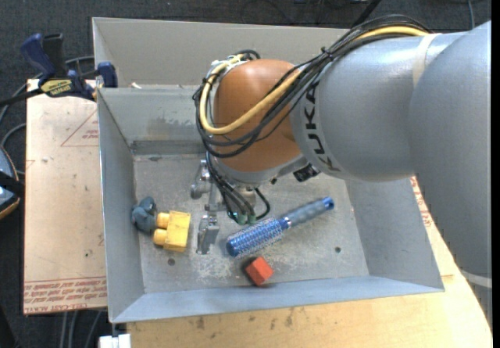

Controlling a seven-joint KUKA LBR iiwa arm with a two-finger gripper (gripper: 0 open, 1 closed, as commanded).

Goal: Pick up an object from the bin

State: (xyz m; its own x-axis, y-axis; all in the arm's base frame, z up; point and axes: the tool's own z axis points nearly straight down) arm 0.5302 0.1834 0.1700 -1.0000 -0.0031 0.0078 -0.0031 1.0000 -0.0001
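The arm [375, 104] reaches into the grey bin [117, 174], its tool [207, 235] low between a blue hairbrush [269, 229] and a yellow toy [173, 229], seemingly touching neither. Whether the tool is released or clenched cannot be told. A red block [258, 270] lies near the front wall, and a grey-blue lump [143, 215] touches the toy.

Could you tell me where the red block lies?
In the camera view, the red block lies near the front wall of the bin, just below the bristle end of the blue hairbrush, right of the gripper.
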